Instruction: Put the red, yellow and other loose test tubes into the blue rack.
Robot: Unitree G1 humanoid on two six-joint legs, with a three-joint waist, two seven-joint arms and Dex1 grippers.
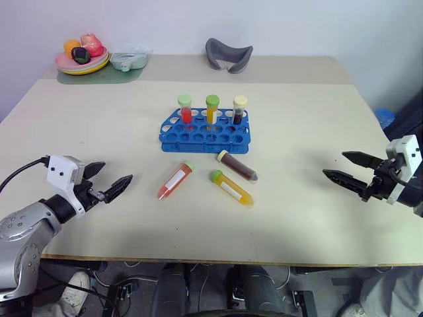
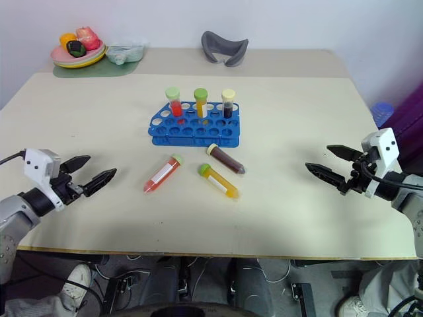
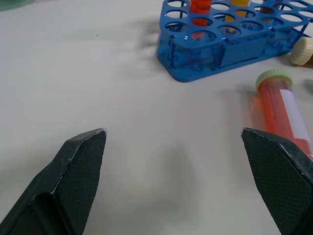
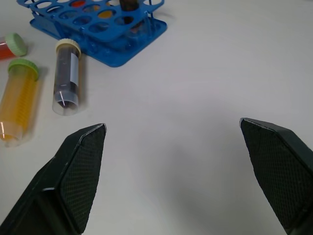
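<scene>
I stand at a pale table (image 1: 317, 132). My left gripper (image 1: 109, 179) hovers over the near left part of the table with its two black fingers spread wide and nothing between them. My right gripper (image 1: 347, 168) hovers over the near right part, also spread wide and empty. Both point inward toward the middle.

In the middle of the table sits the blue rack (image 1: 205, 132). Three tubes stand upright in its far row: a red one with a green cap (image 1: 185, 107), a yellow one with a green cap (image 1: 211, 108), and a dark one with a pale cap (image 1: 239, 109).

Three loose tubes lie flat on the table just in front of the rack, between my grippers and well apart from both. The red tube (image 1: 175, 179) lies toward my left side. The yellow tube (image 1: 231, 187) lies beside it, toward my right. The dark brown tube (image 1: 237, 165) lies closest to the rack.

At the far left corner, a plate of toy fruit (image 1: 82, 58) rests on a green mat (image 1: 99, 76).
</scene>
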